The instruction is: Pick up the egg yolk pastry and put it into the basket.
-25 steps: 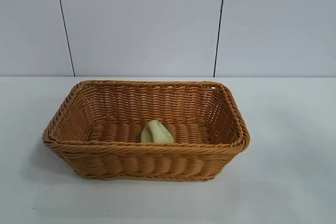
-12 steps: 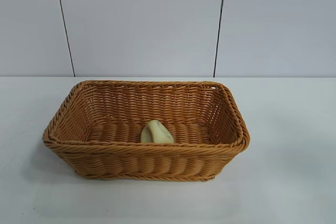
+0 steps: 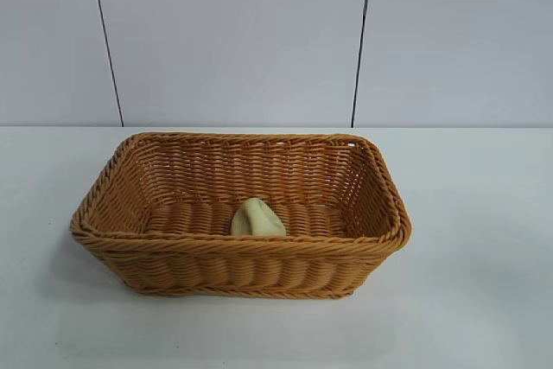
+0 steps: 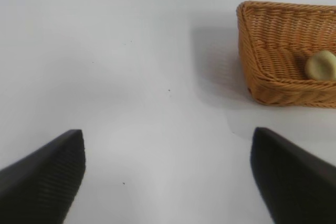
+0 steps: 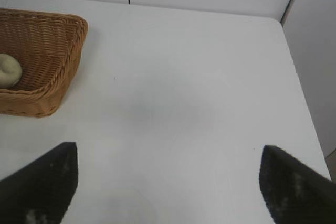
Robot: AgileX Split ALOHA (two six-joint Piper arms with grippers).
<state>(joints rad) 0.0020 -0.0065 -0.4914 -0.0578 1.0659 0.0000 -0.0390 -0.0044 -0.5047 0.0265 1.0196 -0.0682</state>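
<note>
Since egg yolk pastry sits in basket w/ both claws, left claw & right claw, wide & empty, you're done—just park arms.

The egg yolk pastry is a small, pale cream-yellow, matte bun, tipped on its side on the floor of the basket, near the floor's middle and clear of the near wall. The basket is a large rectangular orange-brown wicker one with sloped sides and a braided rim, standing upright on the white table, long side facing the exterior camera
</note>
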